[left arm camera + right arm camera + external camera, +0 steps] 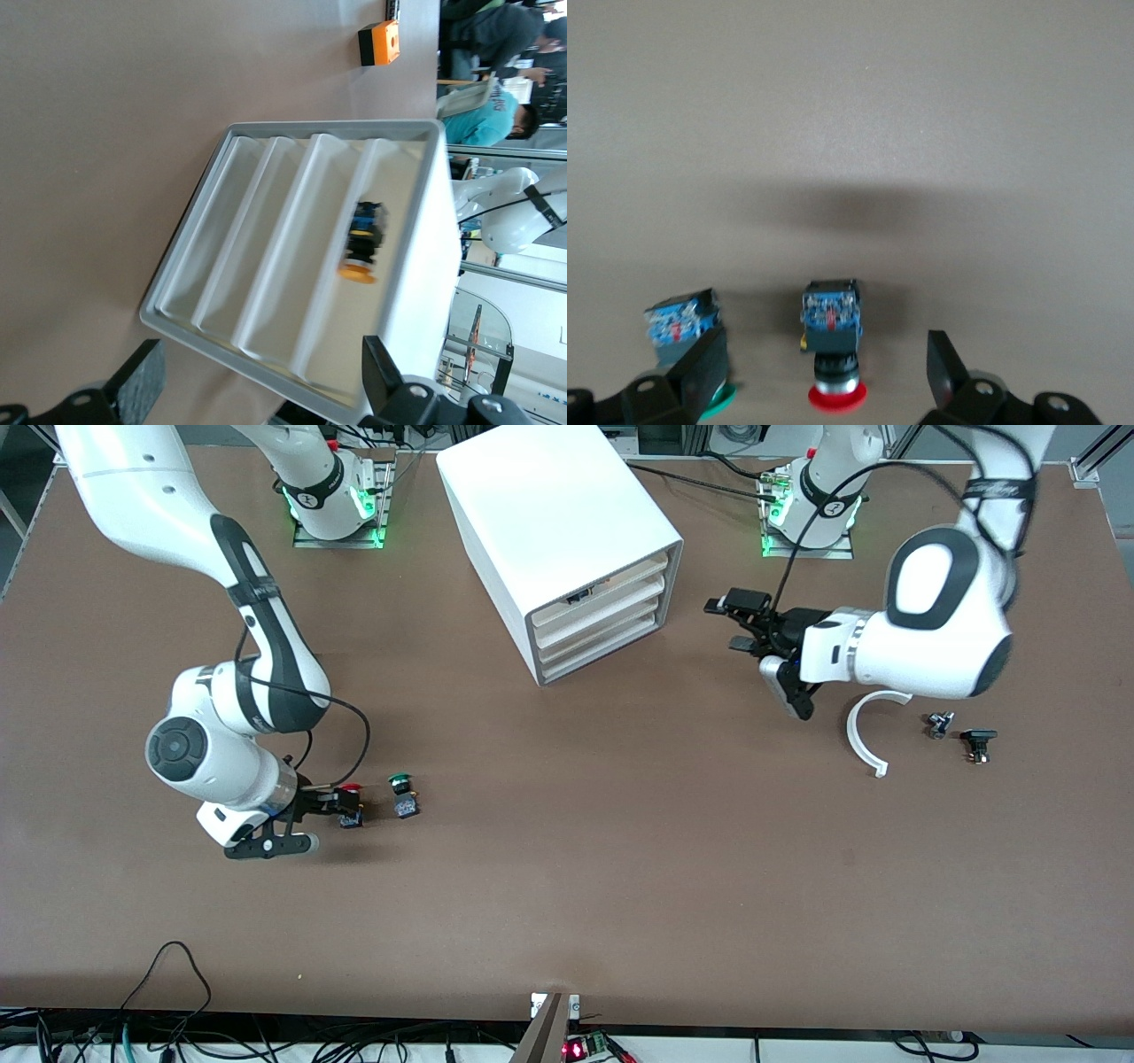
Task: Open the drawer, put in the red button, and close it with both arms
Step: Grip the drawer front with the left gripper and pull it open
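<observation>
Matt brown table (620, 868); glossy white plastic cabinet (549, 505).

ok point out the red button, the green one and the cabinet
red button (834, 396), right wrist view, red cap
green button (400, 781), front view, green cap
cabinet (549, 509), front view, white top

- Two robot arms: the right arm (257, 646) and the left arm (930, 620).
- Two grippers: the right gripper (341, 806) and the left gripper (740, 624).
- One white cabinet (549, 522) on the tabletop (620, 850).
- Four drawers (598, 624) stacked in its front.
- Two push buttons on the tabletop: one red button (352, 804), one green button (404, 794).
- One more button with an orange cap (361, 252), seen lying in the cabinet in the left wrist view.
- One white curved strip (864, 735).
- Two small dark parts: one (939, 724) and another (977, 744).
- One orange box (379, 42).
</observation>
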`<state>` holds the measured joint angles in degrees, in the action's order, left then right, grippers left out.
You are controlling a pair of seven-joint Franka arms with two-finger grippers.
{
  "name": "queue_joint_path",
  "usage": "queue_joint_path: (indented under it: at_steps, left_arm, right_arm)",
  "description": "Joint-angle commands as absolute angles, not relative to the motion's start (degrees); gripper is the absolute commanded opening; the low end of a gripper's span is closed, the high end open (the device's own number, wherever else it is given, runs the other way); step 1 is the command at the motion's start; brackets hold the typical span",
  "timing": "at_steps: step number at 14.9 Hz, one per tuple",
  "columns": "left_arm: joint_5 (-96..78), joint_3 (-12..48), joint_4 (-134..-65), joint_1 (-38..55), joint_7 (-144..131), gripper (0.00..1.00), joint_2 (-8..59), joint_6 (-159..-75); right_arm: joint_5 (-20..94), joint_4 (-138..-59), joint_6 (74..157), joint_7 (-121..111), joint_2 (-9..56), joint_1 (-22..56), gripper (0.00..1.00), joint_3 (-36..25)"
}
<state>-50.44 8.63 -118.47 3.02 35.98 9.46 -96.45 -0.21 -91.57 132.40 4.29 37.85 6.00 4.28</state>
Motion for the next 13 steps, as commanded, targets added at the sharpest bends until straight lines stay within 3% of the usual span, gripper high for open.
queue_joint_path:
  at_steps: [1,9,11,13]
  left_arm:
    - [-56.67,8.61,-126.81,2.72,45.85,0.96,8.69,-100.19]
    - [-70.11,9.4,-134.28,3.52,60.18,0.89,14.76,-102.04]
    - [-75.56,10.81,-137.36,3.51,64.76,0.84,15.38,-102.04]
    - [-77.52,12.56,-138.6,3.43,65.3,0.77,15.56,-102.13]
  right_arm:
    - [0.35,-91.5,136.31,4.39,40.07,6.67,1.0,4.31]
    - [0.26,-92.11,137.46,3.43,43.24,6.77,0.99,4.22]
    - [0.26,-91.93,137.37,3.08,43.07,6.77,0.89,4.13]
    - [0.18,-91.93,136.94,2.99,42.98,6.94,0.7,4.22]
